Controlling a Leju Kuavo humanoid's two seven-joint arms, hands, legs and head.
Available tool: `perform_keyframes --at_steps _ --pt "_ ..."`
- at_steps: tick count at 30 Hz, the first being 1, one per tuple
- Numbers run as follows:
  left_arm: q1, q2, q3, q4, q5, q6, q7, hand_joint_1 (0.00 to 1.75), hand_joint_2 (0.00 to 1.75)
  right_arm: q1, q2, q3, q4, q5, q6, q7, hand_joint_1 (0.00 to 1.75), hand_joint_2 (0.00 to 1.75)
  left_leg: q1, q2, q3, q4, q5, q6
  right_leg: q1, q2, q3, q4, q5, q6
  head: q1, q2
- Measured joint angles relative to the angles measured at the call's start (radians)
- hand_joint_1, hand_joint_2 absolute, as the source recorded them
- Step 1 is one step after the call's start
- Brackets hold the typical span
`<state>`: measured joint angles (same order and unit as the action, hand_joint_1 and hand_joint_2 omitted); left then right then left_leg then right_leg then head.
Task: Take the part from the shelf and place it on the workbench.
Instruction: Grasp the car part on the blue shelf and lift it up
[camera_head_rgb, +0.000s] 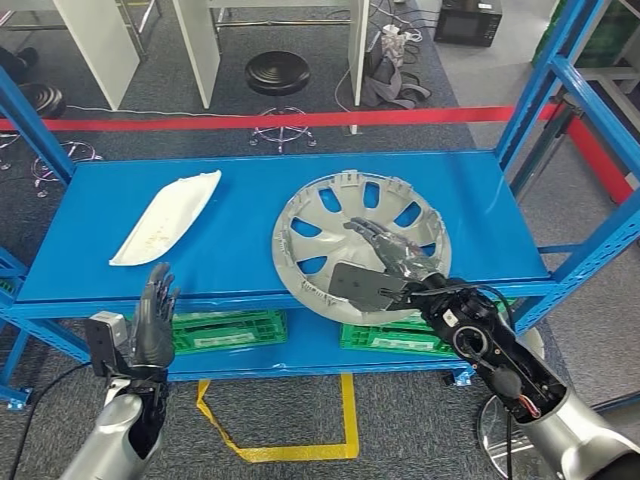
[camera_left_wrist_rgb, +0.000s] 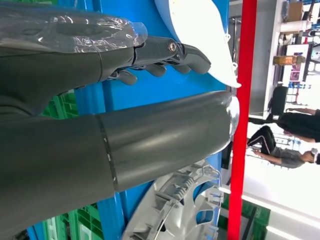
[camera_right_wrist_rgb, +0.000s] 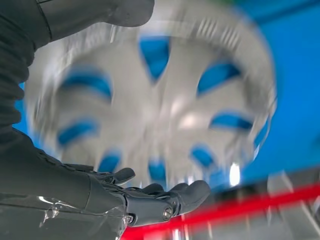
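Nearest you, the blue shelf (camera_head_rgb: 226, 220) carries the silver wheel cover (camera_head_rgb: 361, 245) at its near right edge. Your right hand (camera_head_rgb: 385, 262), fingers spread, hovers over it, grasping nothing. Your left hand (camera_head_rgb: 153, 318) is released, idle. You're reaching; next, close on the rim.

A blue metal shelf (camera_head_rgb: 249, 215) with blue uprights stands on grey carpeted floor (camera_head_rgb: 302, 420). On its upper deck lie two things, well apart: a silver wheel cover (camera_head_rgb: 317, 225) to the right of middle (inner side up, its near rim reaching past the deck's front edge) and a long white panel (camera_head_rgb: 167, 216) set at a slant toward the left. The lower deck carries two green crates (camera_head_rgb: 226, 331), one under each part.
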<state>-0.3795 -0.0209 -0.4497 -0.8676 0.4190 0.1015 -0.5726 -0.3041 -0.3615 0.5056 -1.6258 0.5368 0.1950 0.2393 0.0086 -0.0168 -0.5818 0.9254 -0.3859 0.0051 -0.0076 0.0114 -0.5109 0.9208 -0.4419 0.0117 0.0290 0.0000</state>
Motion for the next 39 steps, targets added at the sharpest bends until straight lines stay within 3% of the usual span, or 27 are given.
perform_keyframes --at_steps 4,14,25,39 --pt "-0.015 -0.008 -0.001 0.003 0.000 0.000 0.005 0.00 0.00 0.010 0.007 0.033 0.015 -0.085 -0.054 0.009 0.00 1.75 0.000 0.000 0.000 0.000 0.000 0.000 0.000 0.000 0.000 0.000 0.000 0.000 0.000 0.000" --pt "-0.025 -0.017 -0.004 0.010 0.003 0.000 0.007 0.00 0.00 0.002 0.011 0.072 0.116 -0.210 -0.084 0.000 0.00 1.75 0.000 0.000 -0.001 0.000 0.000 0.000 0.000 0.000 0.000 0.000 0.000 0.000 0.000 0.000" --pt "-0.033 -0.026 -0.016 0.026 0.010 0.003 0.009 0.00 0.00 -0.013 0.031 0.105 0.317 -0.214 -0.120 -0.080 0.00 1.75 0.000 0.000 0.000 0.000 0.000 0.000 0.000 0.000 0.000 0.000 0.000 0.000 -0.001 0.000" --pt "-0.034 -0.033 -0.017 0.030 0.011 0.003 0.009 0.00 0.00 -0.039 0.037 0.115 0.446 -0.198 -0.144 -0.125 0.00 1.75 0.000 0.001 0.007 0.000 0.000 0.000 0.000 0.000 0.005 -0.001 0.000 0.000 0.000 0.000"
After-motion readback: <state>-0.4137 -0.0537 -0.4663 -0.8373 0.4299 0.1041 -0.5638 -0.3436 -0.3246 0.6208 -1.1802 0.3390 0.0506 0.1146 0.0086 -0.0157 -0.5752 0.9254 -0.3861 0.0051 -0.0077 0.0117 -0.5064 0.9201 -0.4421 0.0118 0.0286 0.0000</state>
